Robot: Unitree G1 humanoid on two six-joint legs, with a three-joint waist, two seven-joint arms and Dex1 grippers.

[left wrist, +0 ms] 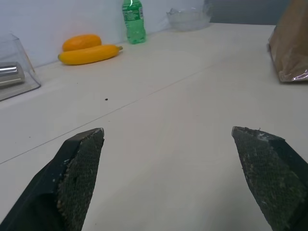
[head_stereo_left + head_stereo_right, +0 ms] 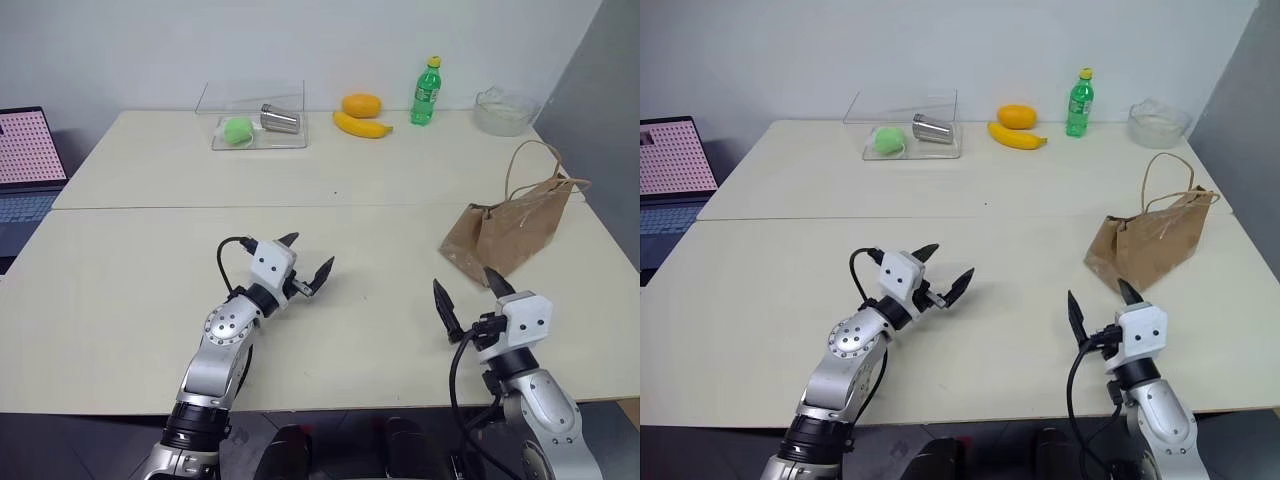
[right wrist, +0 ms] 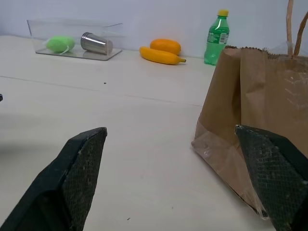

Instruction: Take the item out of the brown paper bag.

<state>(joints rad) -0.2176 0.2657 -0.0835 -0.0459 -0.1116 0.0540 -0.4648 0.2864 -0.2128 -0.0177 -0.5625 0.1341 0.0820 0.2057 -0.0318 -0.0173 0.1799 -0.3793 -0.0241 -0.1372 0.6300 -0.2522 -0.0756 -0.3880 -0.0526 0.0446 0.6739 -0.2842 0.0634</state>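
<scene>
Task barely begun: brown paper bag (image 2: 508, 230) slumped on the surface (image 2: 350, 200) near its right edge, item not visible and presumably inside; right gripper (image 2: 468, 294) just short of it, left gripper (image 2: 306, 262) mid-surface, both spread and empty; extraction entirely outstanding.

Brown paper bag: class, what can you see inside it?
Nothing of its contents. The brown paper bag stands on the table with its looped handles up; the crumpled paper walls cover the inside, so whatever it holds is hidden.
</scene>
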